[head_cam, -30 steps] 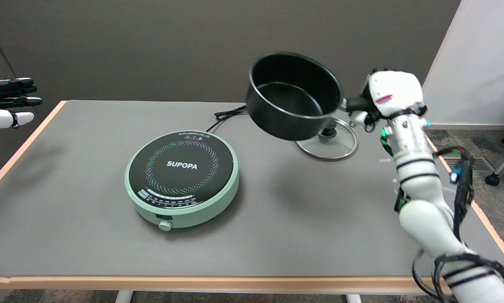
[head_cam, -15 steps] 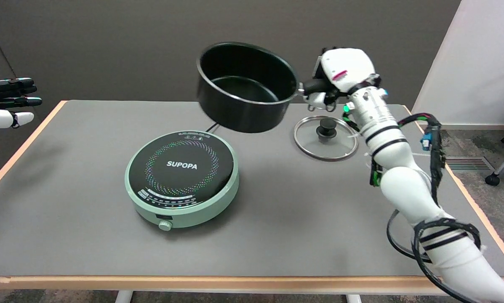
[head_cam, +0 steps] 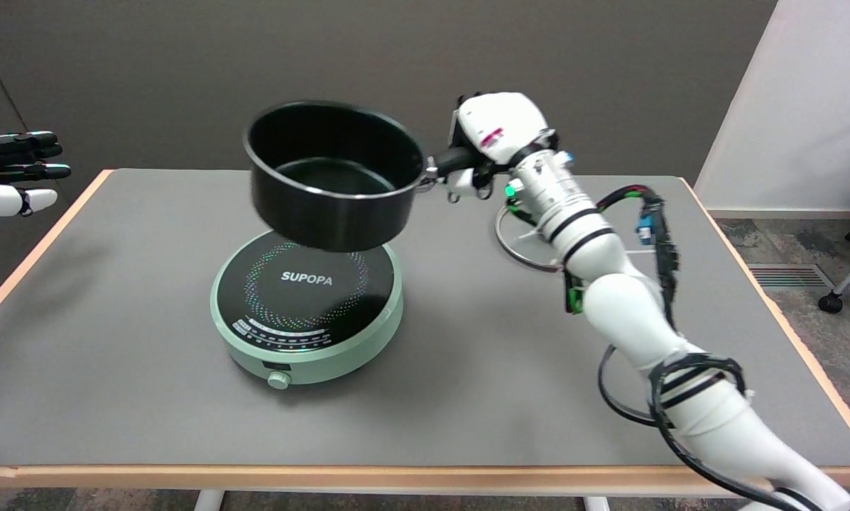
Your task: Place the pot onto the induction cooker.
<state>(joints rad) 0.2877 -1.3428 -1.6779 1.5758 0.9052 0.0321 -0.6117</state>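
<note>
The right arm (head_cam: 609, 298) is built of glossy white rounded shells, with a silver cylindrical wrist section ringed by black bands. Its hand (head_cam: 492, 138) has a white back bearing a small pink mark, with black fingers beneath. Green lights glow at the wrist and forearm. Black cables loop along the arm, carrying a blue connector and a red wire.

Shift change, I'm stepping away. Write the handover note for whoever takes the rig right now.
Right hand: grips the handle of the pot, which is in the air, slightly tilted.
Pot: hangs above the far part of the induction cooker, not touching it.
Lid: lies on the table to the right, mostly hidden behind the arm.
Done: pot picked up and brought over the cooker.
Left: level it, lower it centred onto the cooker's black top, let go.
</note>
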